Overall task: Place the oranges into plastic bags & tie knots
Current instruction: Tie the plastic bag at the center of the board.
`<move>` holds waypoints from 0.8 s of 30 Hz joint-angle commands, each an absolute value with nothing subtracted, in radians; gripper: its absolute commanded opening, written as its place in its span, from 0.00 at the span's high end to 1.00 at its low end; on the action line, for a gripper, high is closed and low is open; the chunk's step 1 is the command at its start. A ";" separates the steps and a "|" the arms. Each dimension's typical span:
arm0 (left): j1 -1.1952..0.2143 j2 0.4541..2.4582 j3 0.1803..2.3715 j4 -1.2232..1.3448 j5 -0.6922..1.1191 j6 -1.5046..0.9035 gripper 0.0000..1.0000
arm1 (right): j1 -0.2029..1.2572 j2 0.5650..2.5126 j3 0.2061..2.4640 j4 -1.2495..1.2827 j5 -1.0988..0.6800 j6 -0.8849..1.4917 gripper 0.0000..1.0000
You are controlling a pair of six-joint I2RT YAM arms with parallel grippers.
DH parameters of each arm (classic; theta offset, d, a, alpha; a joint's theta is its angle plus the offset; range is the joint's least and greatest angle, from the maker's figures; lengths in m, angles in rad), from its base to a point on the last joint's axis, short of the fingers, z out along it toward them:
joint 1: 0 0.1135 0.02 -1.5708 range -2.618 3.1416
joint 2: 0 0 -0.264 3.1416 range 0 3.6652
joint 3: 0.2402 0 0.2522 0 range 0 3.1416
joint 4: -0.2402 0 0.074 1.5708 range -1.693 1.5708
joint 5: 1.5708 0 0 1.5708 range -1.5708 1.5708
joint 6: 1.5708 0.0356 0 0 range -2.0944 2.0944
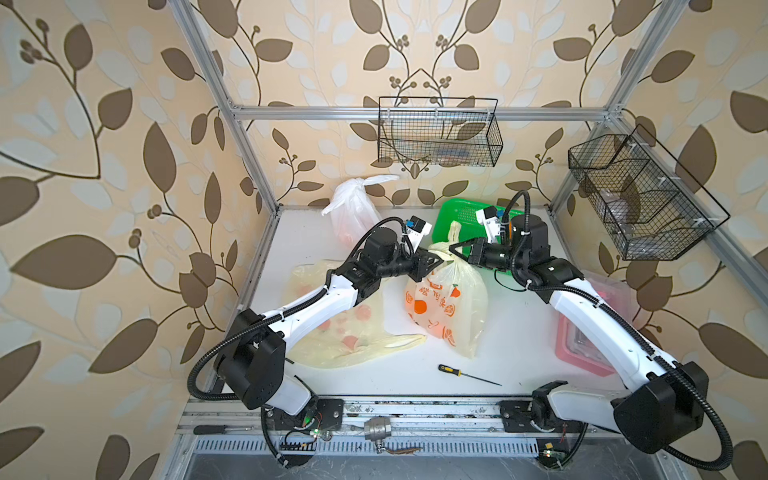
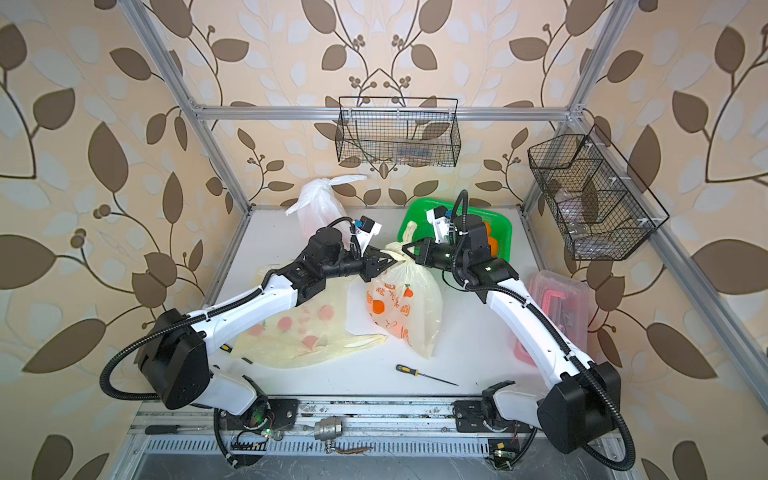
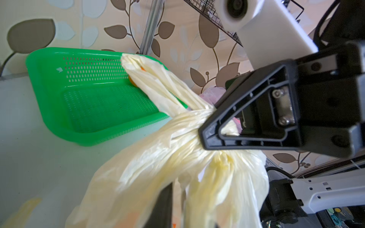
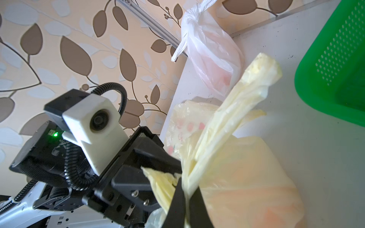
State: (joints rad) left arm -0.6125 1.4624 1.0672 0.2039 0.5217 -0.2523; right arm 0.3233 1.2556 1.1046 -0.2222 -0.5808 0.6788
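Pale-yellow plastic, the orange-printed bag [image 1: 446, 299] stands mid-table [image 1: 503, 332], just in front of the green basket [image 1: 453, 212]. The right gripper [image 1: 455, 249] pinches a handle strap at its bunched neck. The left gripper [image 1: 438, 261] has its jaws parted around the other strap.

Bare tabletop [image 1: 515, 332] near screwdriver [image 1: 469, 375]; green basket [image 1: 452, 212] behind.

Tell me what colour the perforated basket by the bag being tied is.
The basket is bright green all over. It shows clearest in the left wrist view.
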 commanded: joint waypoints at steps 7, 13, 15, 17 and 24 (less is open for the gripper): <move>-0.586 1.193 0.967 0.195 0.439 -0.256 0.39 | 0.325 1.178 1.062 -0.109 -0.566 0.656 1.00; -0.585 1.199 0.962 0.269 0.568 -0.358 0.47 | 0.327 1.157 1.047 -0.066 -0.564 0.620 1.00; -0.585 1.225 0.979 0.269 0.560 -0.402 0.38 | 0.327 1.150 1.037 -0.050 -0.565 0.607 1.00; -0.585 1.253 0.998 0.262 0.548 -0.449 0.36 | 0.331 1.146 1.031 -0.036 -0.569 0.599 1.00; -0.586 1.313 1.024 0.309 0.626 -0.509 0.51 | 0.339 1.150 1.031 -0.029 -0.583 0.588 1.00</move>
